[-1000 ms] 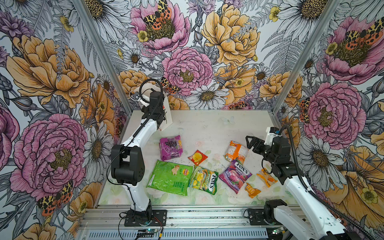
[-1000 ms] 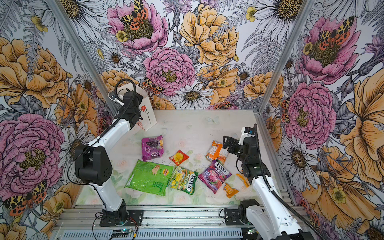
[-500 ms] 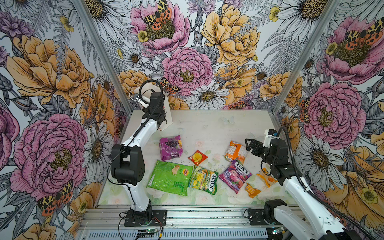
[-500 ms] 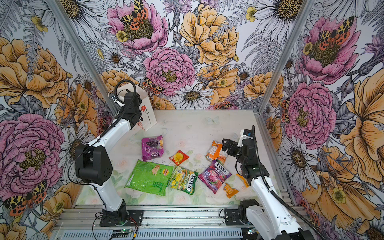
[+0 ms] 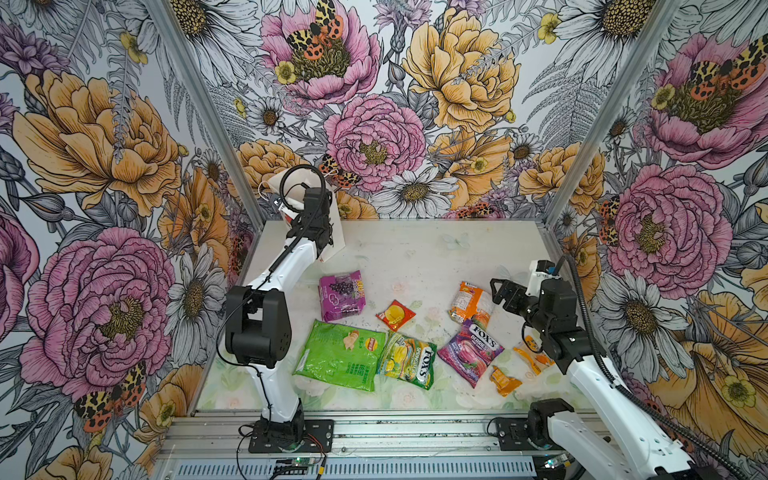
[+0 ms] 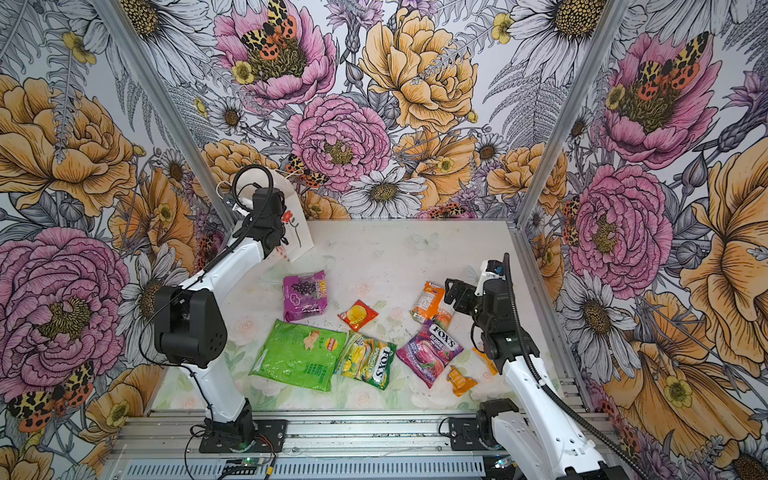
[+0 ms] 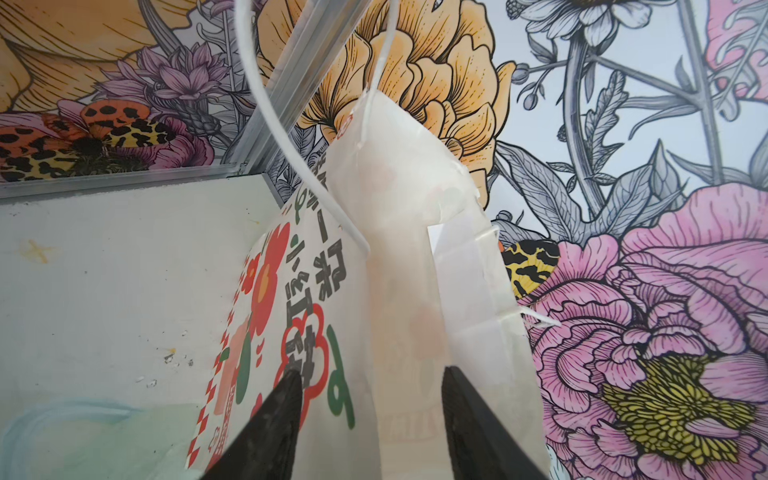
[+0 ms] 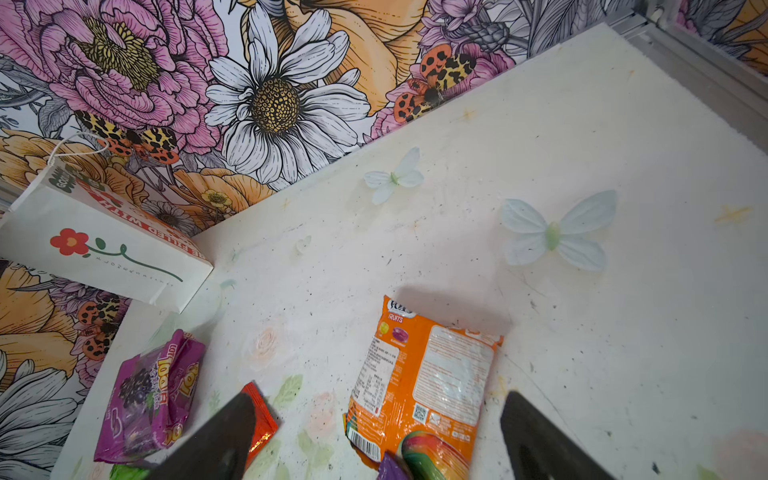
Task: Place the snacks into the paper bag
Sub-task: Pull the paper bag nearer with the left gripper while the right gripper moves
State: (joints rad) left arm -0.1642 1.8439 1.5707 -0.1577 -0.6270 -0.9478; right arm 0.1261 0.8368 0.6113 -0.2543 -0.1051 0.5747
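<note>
Floral walls [image 5: 374, 137] hemmed the far left corner; left arm [image 5: 291, 266] hid much of the paper bag [image 5: 337, 237] there. Bag: white, upright, red flower, cord handles. Left gripper [image 7: 376, 399] straddled its rim, grip unclear. Right gripper [image 8: 374, 432] gaped over orange packet [image 8: 428, 374].

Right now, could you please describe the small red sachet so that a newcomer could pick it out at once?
Start at the white table and look to its middle, among the loose packets. Between the purple grape packet and the orange packet lies the small red sachet. It is the only red one, smaller than both, with a yellow round print.
</note>
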